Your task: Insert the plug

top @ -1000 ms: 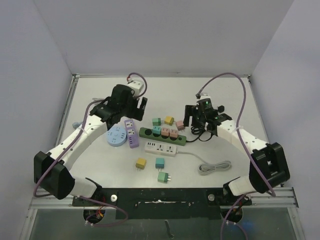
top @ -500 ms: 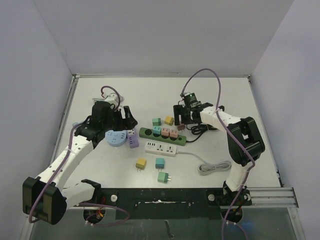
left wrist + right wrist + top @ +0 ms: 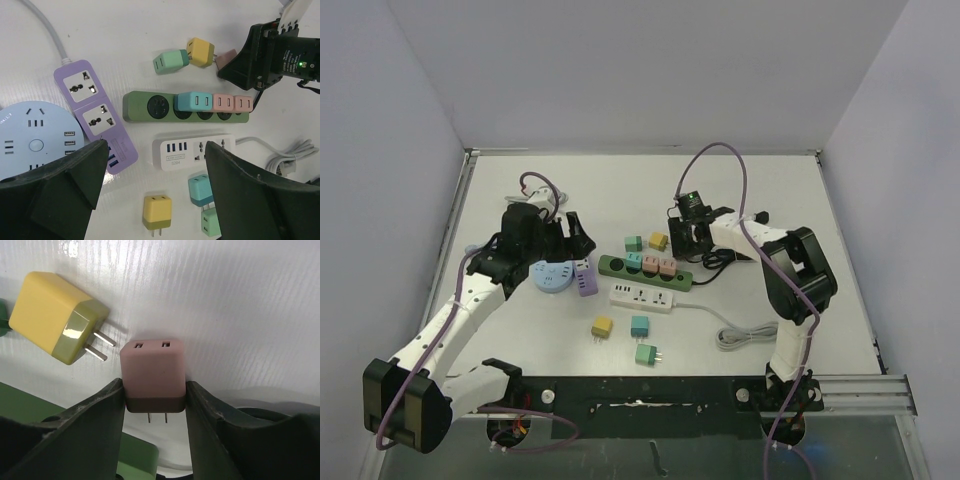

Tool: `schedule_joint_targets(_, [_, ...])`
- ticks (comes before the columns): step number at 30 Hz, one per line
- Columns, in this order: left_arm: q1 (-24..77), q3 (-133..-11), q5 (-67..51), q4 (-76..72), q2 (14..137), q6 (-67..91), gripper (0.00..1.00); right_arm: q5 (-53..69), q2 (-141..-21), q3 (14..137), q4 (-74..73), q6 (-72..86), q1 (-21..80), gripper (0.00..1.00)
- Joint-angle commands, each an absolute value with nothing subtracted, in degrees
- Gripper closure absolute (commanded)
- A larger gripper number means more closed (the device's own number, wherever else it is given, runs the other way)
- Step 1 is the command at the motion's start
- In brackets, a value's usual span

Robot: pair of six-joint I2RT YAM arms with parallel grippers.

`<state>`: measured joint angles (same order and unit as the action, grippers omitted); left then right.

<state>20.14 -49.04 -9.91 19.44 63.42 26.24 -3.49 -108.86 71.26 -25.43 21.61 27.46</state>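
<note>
A pink plug (image 3: 152, 372) lies on the white table with its prongs pointing toward the wrist camera. My right gripper (image 3: 154, 390) is shut on it, one finger pressed against each side. From above, the right gripper (image 3: 686, 243) sits just behind the right end of the green power strip (image 3: 620, 267) and hides the plug. That strip (image 3: 140, 106) carries one teal and two pink plugs, with one round socket free at its left end. My left gripper (image 3: 156, 150) hangs open and empty above the strips, near the purple one (image 3: 583, 270).
A yellow plug (image 3: 50, 315) lies just left of the held plug, with a green one (image 3: 633, 243) beside it. A white strip (image 3: 645, 297), a round blue hub (image 3: 552, 275), three loose plugs (image 3: 640, 325) and a coiled cable (image 3: 750, 335) lie nearer the bases.
My right gripper moved left and down onto the pink plug and shut on it. The left arm pulled back to the left, then held still, open.
</note>
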Motion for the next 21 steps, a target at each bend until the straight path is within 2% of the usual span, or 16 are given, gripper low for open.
schedule_joint_targets(1, [20.0, -50.4, -12.8, 16.8, 61.8, 27.5, 0.23, -7.6, -103.2, 70.8, -21.1, 22.4, 27.6, 0.57])
schedule_joint_targets(7, [20.0, -52.5, -18.9, 13.0, 62.0, 32.9, 0.23, -8.6, -91.3, 66.5, -14.8, 19.7, 28.8, 0.58])
schedule_joint_targets(12, [20.6, -52.0, -35.5, -1.8, 63.5, 51.2, 0.23, -3.8, -80.6, 61.4, -8.9, 13.5, 34.1, 0.57])
schedule_joint_targets(15, [22.0, -51.2, -34.5, -7.9, 63.4, 55.5, 0.23, 1.3, -73.8, 56.6, -3.3, 10.5, 38.3, 0.56])
schedule_joint_targets(21, [25.2, -53.1, -32.0, -4.0, 64.8, 53.0, 0.23, 7.5, -66.2, 47.4, 6.1, 7.1, 44.6, 0.55])
